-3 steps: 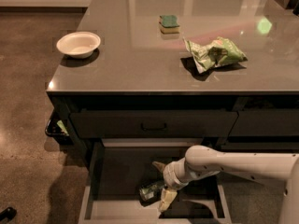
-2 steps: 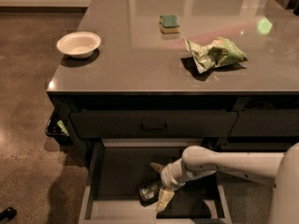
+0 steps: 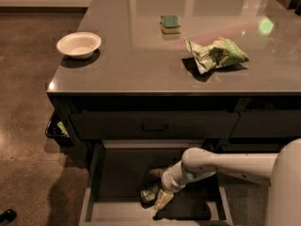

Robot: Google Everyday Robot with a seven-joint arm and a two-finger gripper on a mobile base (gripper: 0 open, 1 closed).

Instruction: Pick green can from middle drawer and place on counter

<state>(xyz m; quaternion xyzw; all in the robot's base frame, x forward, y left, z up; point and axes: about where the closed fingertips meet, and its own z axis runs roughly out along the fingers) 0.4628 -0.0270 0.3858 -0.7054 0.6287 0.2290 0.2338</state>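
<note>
The green can (image 3: pixel 149 192) lies on its side on the dark floor of the open middle drawer (image 3: pixel 94 178), toward the front. My gripper (image 3: pixel 154 189) is down inside the drawer, reaching in from the right on the white arm. Its two pale fingers (image 3: pixel 163 198) are spread, one behind the can and one in front of it, and the can sits at the mouth between them. The fingers are open and do not press the can. The counter (image 3: pixel 141 60) is above, glossy grey-brown.
On the counter are a white bowl (image 3: pixel 78 44) at the left, a green and yellow sponge (image 3: pixel 170 23) at the back and a green and white snack bag (image 3: pixel 217 53) at the right. A closed drawer front with a black handle (image 3: pixel 154 126) is above the open drawer.
The arm and gripper have shifted slightly left toward the can. The can has stayed in place in the drawer.
</note>
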